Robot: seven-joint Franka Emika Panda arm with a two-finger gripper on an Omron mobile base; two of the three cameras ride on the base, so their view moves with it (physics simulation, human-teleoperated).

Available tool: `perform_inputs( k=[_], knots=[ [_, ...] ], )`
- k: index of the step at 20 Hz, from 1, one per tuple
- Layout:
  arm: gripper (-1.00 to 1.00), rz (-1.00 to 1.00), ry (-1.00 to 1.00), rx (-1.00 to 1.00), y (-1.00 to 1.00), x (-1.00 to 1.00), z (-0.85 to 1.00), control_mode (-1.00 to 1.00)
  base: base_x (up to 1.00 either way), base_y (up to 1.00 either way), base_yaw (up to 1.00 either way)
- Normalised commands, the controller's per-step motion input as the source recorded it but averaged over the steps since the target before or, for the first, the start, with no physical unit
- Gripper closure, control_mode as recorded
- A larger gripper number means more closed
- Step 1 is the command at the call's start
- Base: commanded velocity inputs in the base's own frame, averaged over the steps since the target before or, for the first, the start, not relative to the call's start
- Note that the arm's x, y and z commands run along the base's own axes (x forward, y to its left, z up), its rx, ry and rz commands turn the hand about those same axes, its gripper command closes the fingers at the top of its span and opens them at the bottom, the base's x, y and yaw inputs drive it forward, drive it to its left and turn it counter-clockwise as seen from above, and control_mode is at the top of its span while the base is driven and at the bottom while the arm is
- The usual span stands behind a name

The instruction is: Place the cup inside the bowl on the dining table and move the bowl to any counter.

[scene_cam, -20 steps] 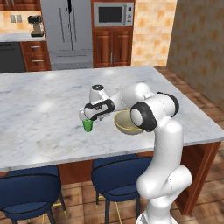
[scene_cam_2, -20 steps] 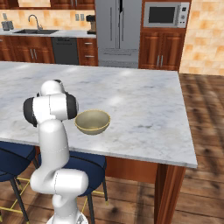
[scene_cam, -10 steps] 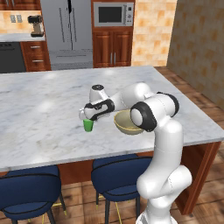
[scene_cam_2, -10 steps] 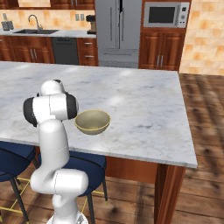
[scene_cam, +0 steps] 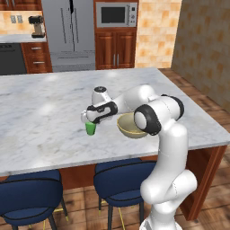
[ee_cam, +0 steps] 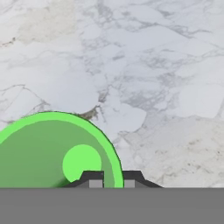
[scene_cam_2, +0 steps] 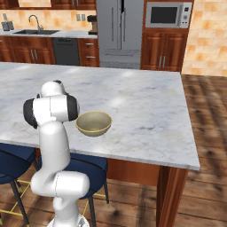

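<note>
Cup (scene_cam: 90, 128) stands upright on the dining table (scene_cam: 40, 117) directly under the gripper (scene_cam: 90, 121), whose fingers (ee_cam: 92, 178) are pinched on its rim, one inside and one outside the green wall. Bowl (scene_cam: 130, 126) sits on the marble just beside the hand, toward the arm's elbow, apart from the cup.

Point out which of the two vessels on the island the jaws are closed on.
The cup, small and bright green; the wide tan bowl sits untouched beside it.
</note>
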Motion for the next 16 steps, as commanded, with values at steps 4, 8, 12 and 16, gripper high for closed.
perform_inputs(
  k=[4,8,12,16],
  knots=[
    [1.0,0.0,0.0,0.0,-0.07,0.0,0.37,-1.0,0.0,0.0,0.0],
    [1.0,0.0,0.0,0.0,-0.04,0.0,0.43,-1.0,0.0,0.0,0.0],
    [1.0,0.0,0.0,0.0,-0.14,0.0,0.44,-1.0,0.0,0.0,0.0],
    [1.0,0.0,0.0,0.0,-0.22,0.0,0.39,-1.0,0.0,0.0,0.0]
  ],
)
